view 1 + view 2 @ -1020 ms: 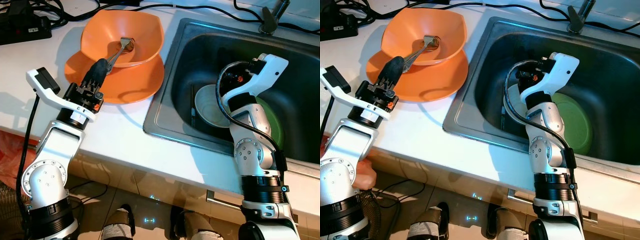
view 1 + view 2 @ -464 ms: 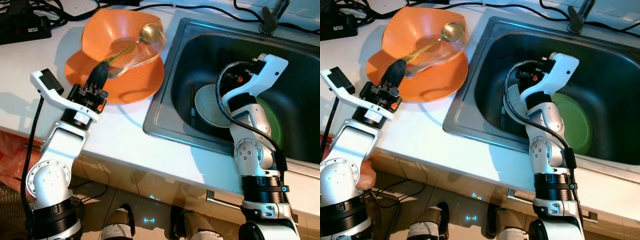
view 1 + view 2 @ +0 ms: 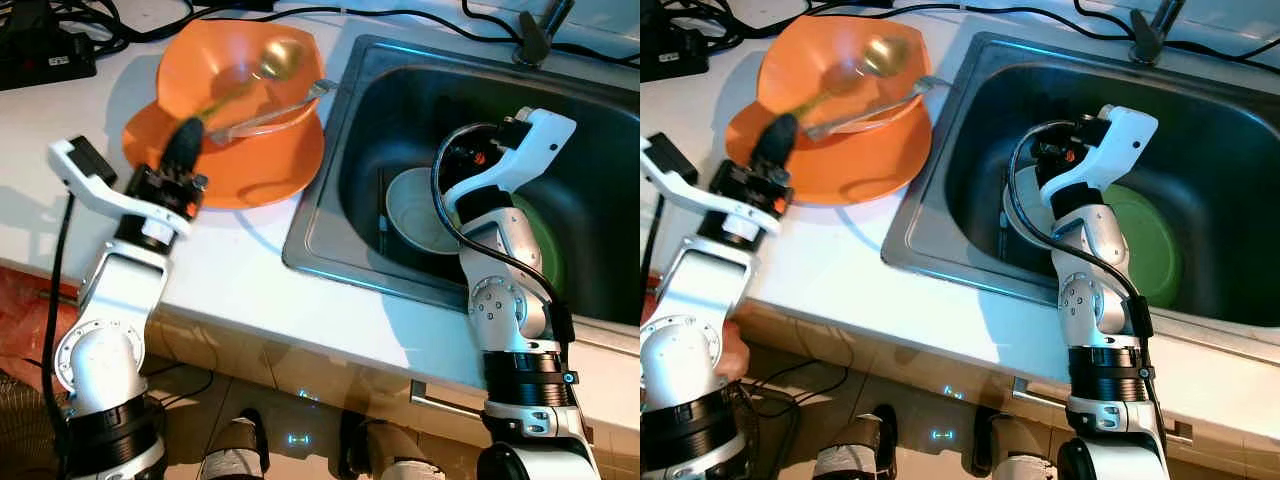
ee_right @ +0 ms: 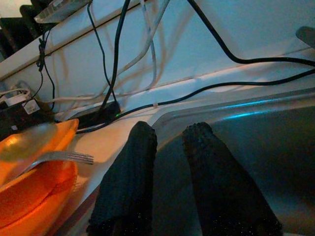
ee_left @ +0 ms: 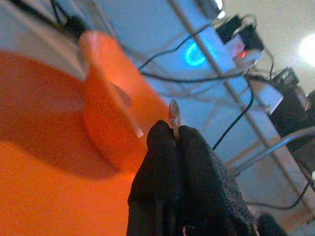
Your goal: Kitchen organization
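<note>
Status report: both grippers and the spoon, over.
Left gripper shut on gold spoon, lifted over orange bowl. Right gripper open, idle over sink. Fork rests across bowl rim.

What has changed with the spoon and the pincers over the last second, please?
The left pincer, shut on the spoon, has lifted it out of the bowl; its head now hangs above the bowl's far rim. The fork shows across the bowl. The right pincer stays open over the sink; the plates have not moved.

A home kitchen: steel sink [image 3: 330,225] set in a white counter [image 3: 240,270], faucet [image 3: 535,30], dishes.
</note>
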Controlling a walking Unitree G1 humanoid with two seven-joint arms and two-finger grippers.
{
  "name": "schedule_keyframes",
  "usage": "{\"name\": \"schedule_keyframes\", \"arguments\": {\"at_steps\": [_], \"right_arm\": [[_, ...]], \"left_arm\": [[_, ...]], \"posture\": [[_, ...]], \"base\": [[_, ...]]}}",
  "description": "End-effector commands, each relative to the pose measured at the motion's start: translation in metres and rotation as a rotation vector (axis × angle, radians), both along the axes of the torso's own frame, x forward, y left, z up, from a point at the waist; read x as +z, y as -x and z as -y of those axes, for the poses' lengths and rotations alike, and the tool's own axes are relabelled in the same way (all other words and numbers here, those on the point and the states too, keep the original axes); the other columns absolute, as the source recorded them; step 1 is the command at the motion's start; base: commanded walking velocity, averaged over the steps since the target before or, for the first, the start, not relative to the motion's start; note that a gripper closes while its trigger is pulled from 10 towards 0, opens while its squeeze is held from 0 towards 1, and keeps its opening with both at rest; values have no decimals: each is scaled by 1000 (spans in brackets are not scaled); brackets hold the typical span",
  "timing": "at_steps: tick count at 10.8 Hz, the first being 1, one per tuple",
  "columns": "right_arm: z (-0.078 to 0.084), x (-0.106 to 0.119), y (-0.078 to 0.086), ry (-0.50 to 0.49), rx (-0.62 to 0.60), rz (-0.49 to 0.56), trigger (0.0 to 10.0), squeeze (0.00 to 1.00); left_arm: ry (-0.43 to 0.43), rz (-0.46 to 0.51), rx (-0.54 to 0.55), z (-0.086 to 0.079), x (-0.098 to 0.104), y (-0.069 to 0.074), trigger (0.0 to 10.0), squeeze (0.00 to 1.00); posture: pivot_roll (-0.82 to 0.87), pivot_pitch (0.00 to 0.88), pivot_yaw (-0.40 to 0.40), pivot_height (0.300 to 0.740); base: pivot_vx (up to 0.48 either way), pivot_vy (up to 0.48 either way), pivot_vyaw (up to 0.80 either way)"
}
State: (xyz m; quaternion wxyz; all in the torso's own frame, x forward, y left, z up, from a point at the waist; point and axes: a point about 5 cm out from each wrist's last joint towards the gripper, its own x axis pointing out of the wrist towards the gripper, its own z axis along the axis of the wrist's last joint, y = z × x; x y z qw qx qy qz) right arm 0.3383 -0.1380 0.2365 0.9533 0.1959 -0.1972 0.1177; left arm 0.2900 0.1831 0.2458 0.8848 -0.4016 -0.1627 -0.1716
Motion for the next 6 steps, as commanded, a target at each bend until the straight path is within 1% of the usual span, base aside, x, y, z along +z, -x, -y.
{"name": "schedule_keyframes", "arguments": {"at_steps": [1,3,4,6], "right_arm": [[3,-1,1,11,-7,-7,10000,0],[3,-1,1,11,-6,-6,10000,0],[2,-1,0,11,-4,-5,10000,0],[2,-1,0,10,-1,-6,10000,0]], "left_arm": [[3,26,47,-5,6,1,10000,0],[-6,87,72,-8,18,2,10000,0],[-31,114,65,-4,24,2,10000,0],[-100,155,1,9,31,4,10000,0]], "posture": [[144,265,-50,740],[142,261,-51,740],[144,259,-51,740],[147,252,-50,740]], "base": [[0,0,0],[0,0,0],[0,0,0],[0,0,0]]}}
